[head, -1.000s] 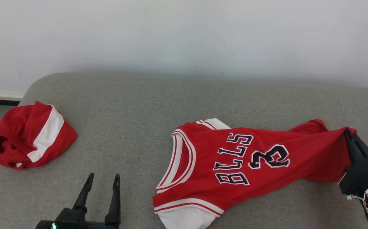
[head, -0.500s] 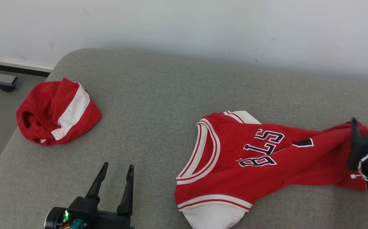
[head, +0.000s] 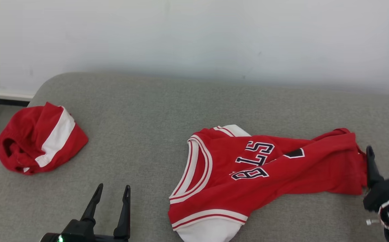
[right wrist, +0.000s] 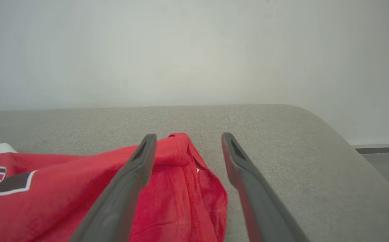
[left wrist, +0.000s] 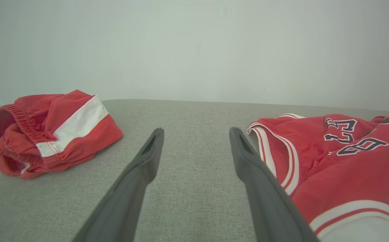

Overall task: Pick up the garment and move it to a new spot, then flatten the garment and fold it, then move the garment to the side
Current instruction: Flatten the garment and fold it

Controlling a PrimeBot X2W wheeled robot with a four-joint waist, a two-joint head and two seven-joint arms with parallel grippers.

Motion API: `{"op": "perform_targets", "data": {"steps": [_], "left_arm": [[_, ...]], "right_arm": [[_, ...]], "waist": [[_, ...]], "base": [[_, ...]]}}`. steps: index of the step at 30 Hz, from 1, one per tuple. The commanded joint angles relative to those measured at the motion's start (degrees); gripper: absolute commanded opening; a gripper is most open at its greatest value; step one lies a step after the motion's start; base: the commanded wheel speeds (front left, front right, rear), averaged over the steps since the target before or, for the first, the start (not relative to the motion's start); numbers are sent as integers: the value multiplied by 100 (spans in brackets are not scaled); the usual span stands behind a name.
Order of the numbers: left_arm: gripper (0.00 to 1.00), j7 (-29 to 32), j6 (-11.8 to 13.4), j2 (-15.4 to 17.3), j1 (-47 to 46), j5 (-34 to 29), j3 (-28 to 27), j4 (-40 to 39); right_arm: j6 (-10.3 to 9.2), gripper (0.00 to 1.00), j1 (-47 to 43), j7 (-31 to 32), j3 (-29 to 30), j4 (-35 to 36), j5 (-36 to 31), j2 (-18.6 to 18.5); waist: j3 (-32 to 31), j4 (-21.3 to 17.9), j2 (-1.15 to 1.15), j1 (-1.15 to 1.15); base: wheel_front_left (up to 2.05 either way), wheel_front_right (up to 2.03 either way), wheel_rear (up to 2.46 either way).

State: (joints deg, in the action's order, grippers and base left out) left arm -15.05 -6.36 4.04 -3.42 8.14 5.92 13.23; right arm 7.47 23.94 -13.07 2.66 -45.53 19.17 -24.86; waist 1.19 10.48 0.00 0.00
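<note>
The jersey lies on the grey cushion, a little right of the middle, with its collar to the left and its hem to the right. It is not flat: a fold runs across the chest and covers part of the letters. The right gripper is at the hem end, with its two fingers spread apart and holding nothing. In the right wrist view the hem lies between and under the fingers, but whether they touch the cloth cannot be told. The left gripper is at the near left, also spread and empty, apart from the jersey. Red shorts lie bunched at the left edge, well apart from the jersey.
</note>
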Motion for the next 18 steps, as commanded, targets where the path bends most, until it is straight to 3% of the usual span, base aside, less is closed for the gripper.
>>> {"op": "perform_targets", "data": {"steps": [1,5,9,18], "left_arm": [[100,-19,15,28,84,-51,-26,-30],[100,-19,14,48,150,-57,-70,-63],[100,-19,-2,53,185,-82,-59,-69],[100,-19,-56,31,287,5,202,118]], "right_arm": [[7,100,-204,-42,-47,148,120,3],[7,100,-894,-115,-19,682,380,-41],[7,100,-1466,-142,149,1211,461,150],[7,100,-2085,70,440,1936,132,520]], "waist": [[-139,-178,0,0],[-155,-256,0,0],[-149,-271,0,0],[-116,-221,0,0]], "base": [[0,0,0],[0,0,0],[0,0,0],[0,0,0]]}}
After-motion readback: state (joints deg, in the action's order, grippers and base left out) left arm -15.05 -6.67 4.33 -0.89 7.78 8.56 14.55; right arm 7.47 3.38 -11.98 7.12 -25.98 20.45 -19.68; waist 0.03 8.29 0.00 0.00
